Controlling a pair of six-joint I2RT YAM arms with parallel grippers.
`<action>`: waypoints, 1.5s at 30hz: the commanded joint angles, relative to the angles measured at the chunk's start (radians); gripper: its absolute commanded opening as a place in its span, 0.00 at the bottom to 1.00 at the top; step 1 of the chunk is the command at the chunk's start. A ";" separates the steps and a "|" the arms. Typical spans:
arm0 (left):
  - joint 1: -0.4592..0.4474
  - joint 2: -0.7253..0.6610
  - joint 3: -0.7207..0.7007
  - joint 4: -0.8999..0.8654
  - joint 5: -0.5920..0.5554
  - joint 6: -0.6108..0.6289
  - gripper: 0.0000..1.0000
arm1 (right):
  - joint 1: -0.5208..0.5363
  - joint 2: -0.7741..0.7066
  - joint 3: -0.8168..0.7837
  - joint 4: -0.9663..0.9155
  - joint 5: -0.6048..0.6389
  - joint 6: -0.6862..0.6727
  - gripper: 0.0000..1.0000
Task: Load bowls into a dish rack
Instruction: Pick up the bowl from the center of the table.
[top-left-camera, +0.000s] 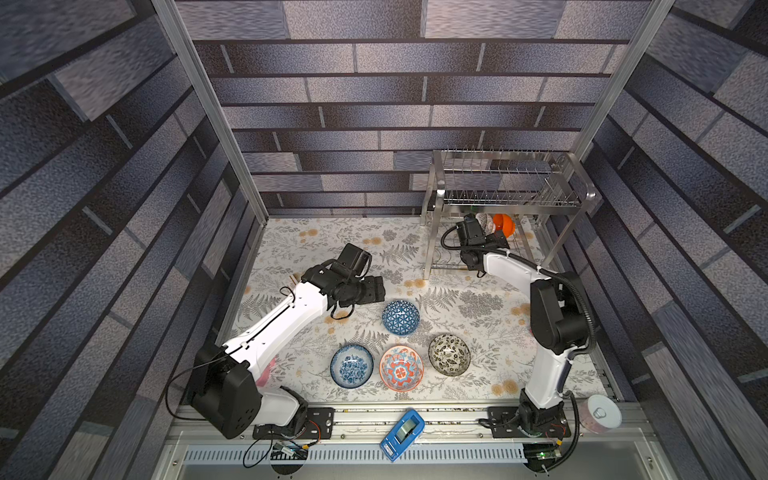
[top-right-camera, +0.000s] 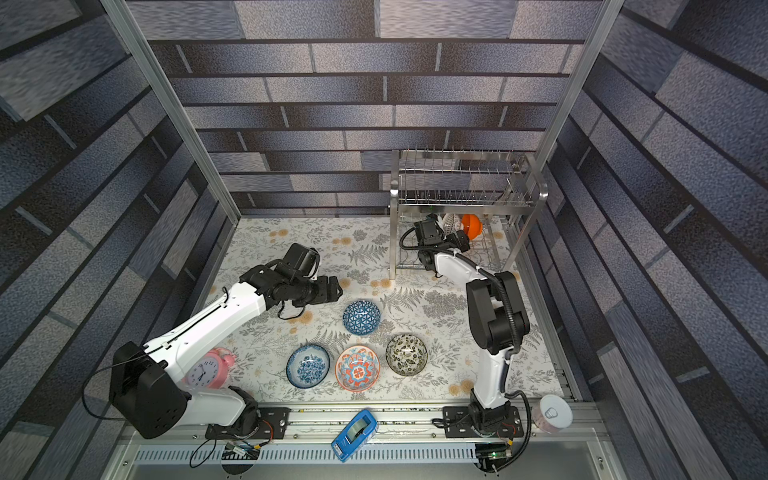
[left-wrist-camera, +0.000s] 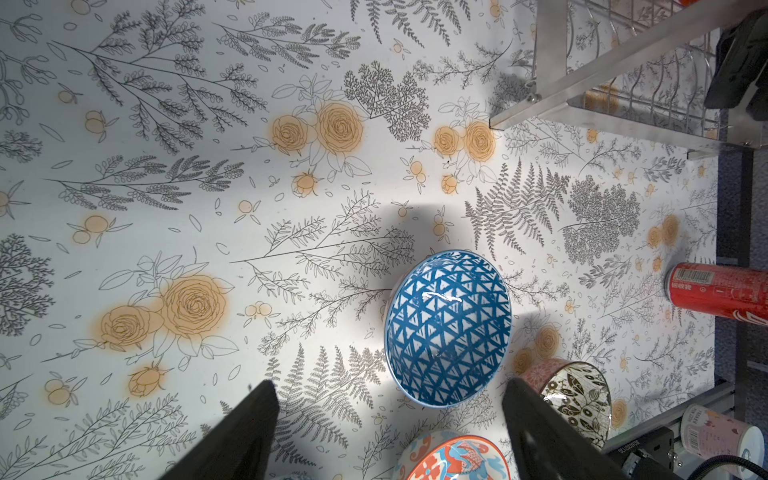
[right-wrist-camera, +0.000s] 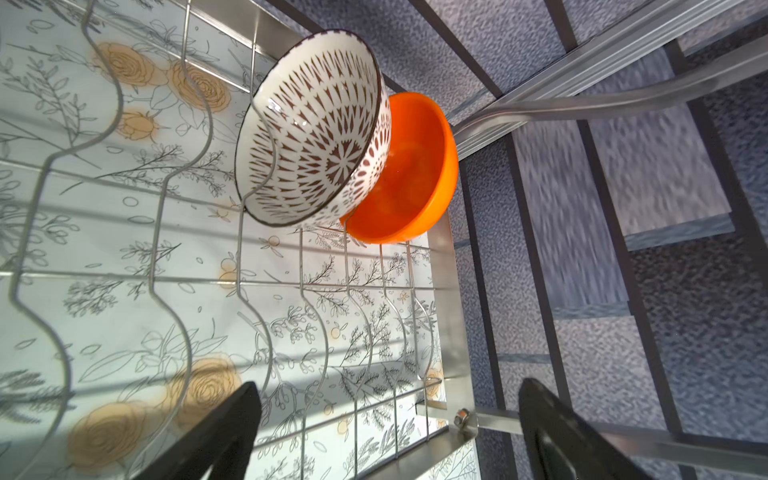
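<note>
Since two bowls already stand on edge in the wavy lower-tier slots of the shiny two-tier stainless steel wire dish rack (top-left-camera: 511, 202), the count reads two racked, four left on the floral-printed tabletop (top-left-camera: 316, 245).

Right fingers (right-wrist-camera: 224, 436): spread wide, holding nothing, reaching in under the upper tier. The round white bowl with a brown lattice pattern (right-wrist-camera: 316, 129) sits ahead of the fingertips and clear of them. It is tilted on its rim and leans against the plain orange round bowl (right-wrist-camera: 411, 174) just beyond it. Judgement: the placing step on this side looks finished. The next move is a straight pull-back out of the tier without brushing the lattice bowl or the wires.

Left fingers (left-wrist-camera: 237, 432): also wide open and empty, above the tabletop. The round blue triangle-patterned bowl (left-wrist-camera: 449, 328) sits upright just ahead of the fingertips, untouched. Behind them, towards the arm bases, three more bowls lie in a row:
- blue-white floral bowl (top-left-camera: 351, 365)
- red-and-blue medallion bowl (top-left-camera: 401, 368)
- black-and-white floral bowl (top-left-camera: 449, 354)

Judgement: picking the triangle bowl is the step in hand. It calls for a descent with one finger inside the rim and one outside, then a firm close on the wall. The glaze looks slick, so a slip is possible.
</note>
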 joint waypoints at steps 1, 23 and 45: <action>-0.006 -0.045 -0.020 0.003 -0.017 -0.014 0.87 | 0.010 -0.076 -0.036 -0.071 -0.039 0.103 0.98; -0.026 -0.079 -0.090 0.013 -0.035 -0.047 0.81 | 0.057 -0.464 -0.214 -0.300 -0.399 0.421 0.97; -0.103 0.120 -0.019 -0.024 -0.086 -0.014 0.81 | 0.221 -0.747 -0.426 -0.382 -0.871 0.788 0.98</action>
